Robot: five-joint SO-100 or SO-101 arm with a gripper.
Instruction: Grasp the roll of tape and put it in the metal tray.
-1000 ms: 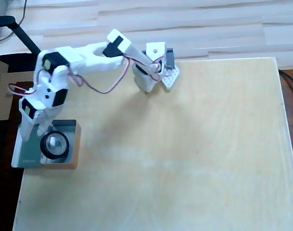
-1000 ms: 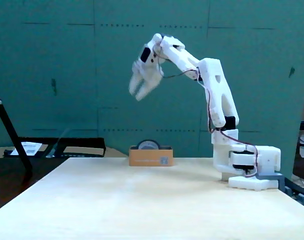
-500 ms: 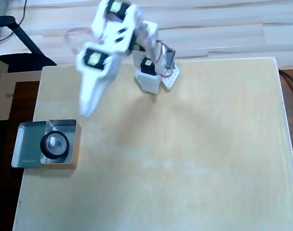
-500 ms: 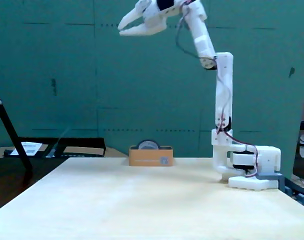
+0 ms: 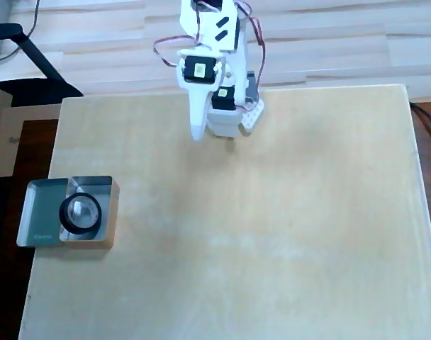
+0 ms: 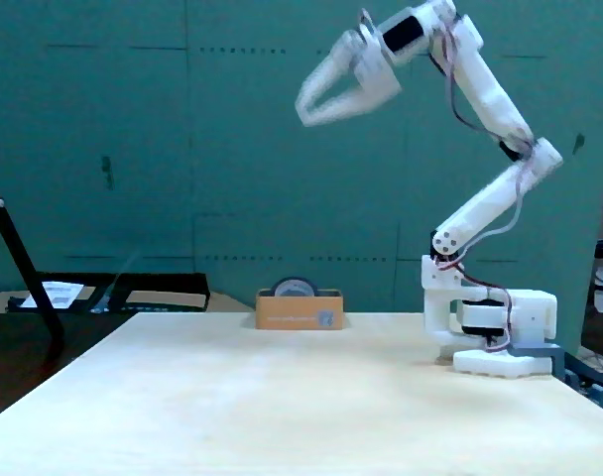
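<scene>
On the wooden table (image 5: 272, 234), the metal tray (image 5: 38, 212) holds the roll of tape (image 5: 81, 214).

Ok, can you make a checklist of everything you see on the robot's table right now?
Surface: pale wooden table, mostly bare.
Job's things: roll of tape lies inside the metal tray at the table's left edge in the overhead view.
Clutter: nothing seen on the table.
Gripper: gripper raised high in the air in the fixed view, jaws shut, holding nothing.
Cables: red wires run along the arm; a dark cable hangs off the right side.
Surroundings: green wall, black stand leg, papers on a dark side table.
</scene>
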